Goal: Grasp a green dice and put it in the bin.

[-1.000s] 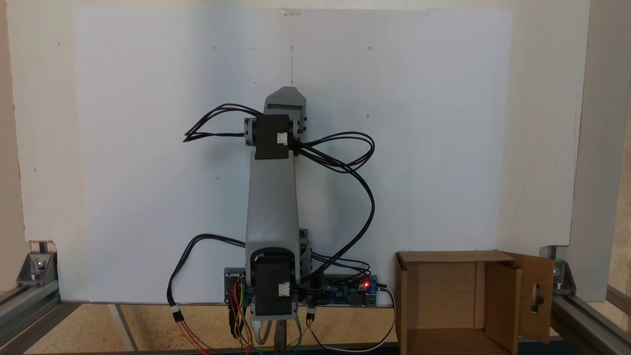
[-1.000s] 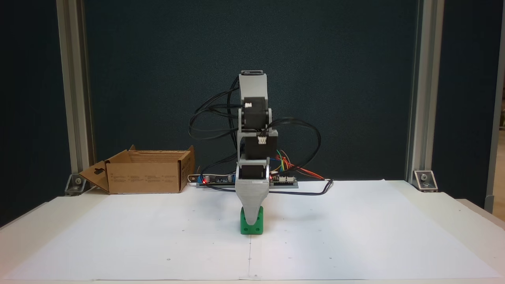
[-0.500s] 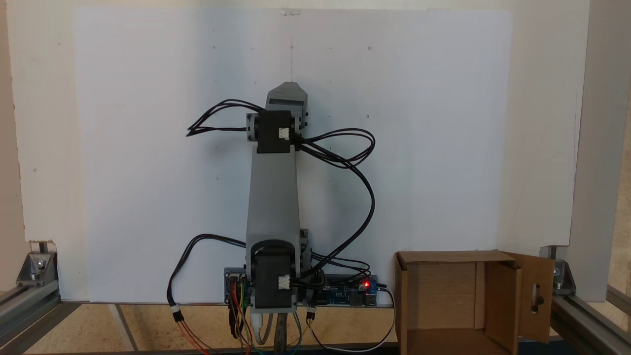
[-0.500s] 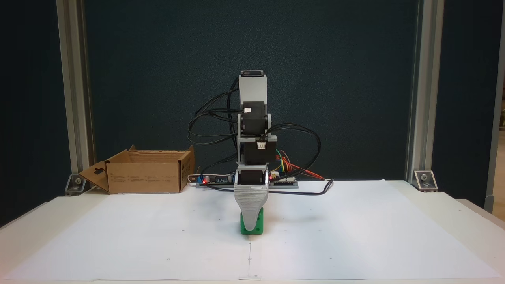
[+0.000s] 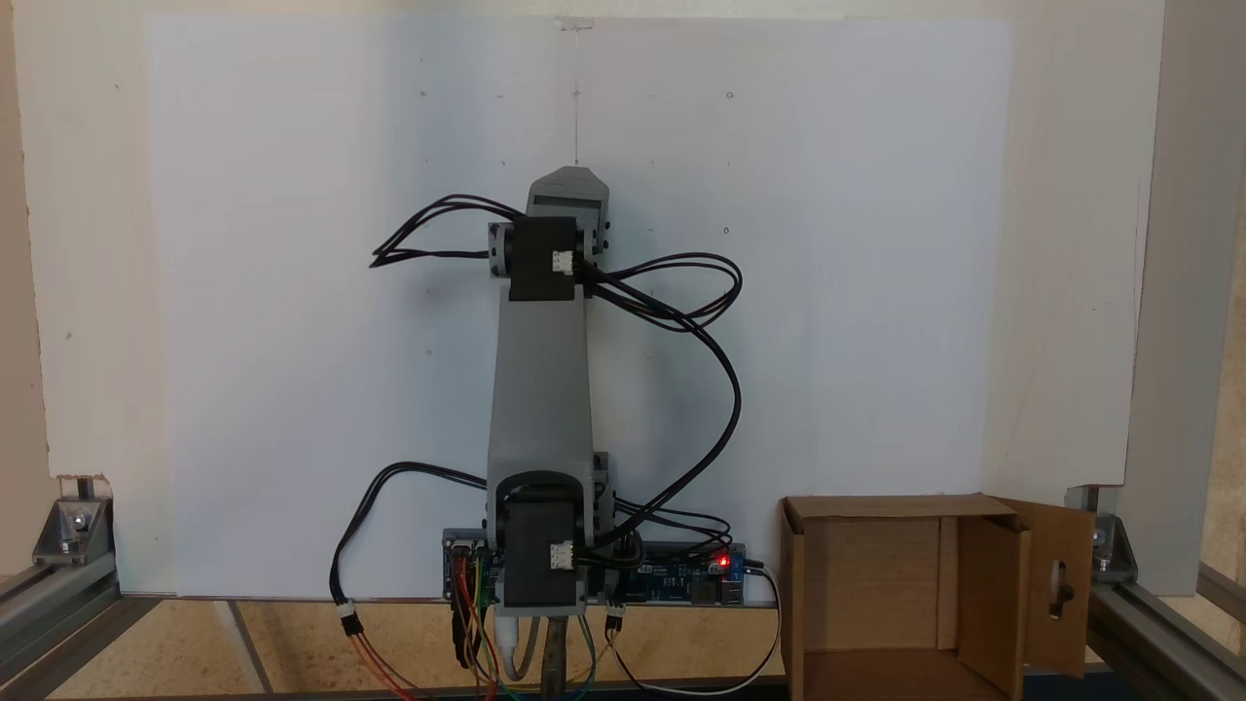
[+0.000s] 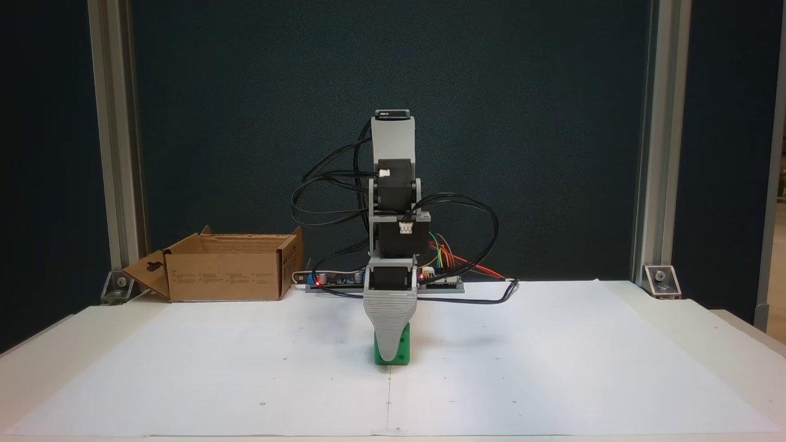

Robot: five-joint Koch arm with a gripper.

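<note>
The green dice [image 6: 401, 348] sits on the white paper near the table's middle. My gripper [image 6: 388, 356] points straight down at it, and its grey front jaw covers most of the dice's front face, with the tip close to the paper. The other jaw lies behind the first, so the gap between them is hidden. The bin [image 6: 227, 276], a brown cardboard box with a slotted flap, stands at the back left beside the arm's base. From above, the bin [image 5: 991, 594] is at the bottom right and the arm [image 5: 540, 389] hides the dice.
A controller board [image 6: 442, 281] with a red light and loose black cables [image 6: 479, 227] sits behind the arm. Aluminium posts [image 6: 654, 153] frame the table at both back corners. White paper [image 6: 552, 362] covers the table to either side of the dice.
The arm has dropped a little, bringing the gripper lower over the dice. The front jaw now covers more of the dice. The dice and the bin have not moved.
</note>
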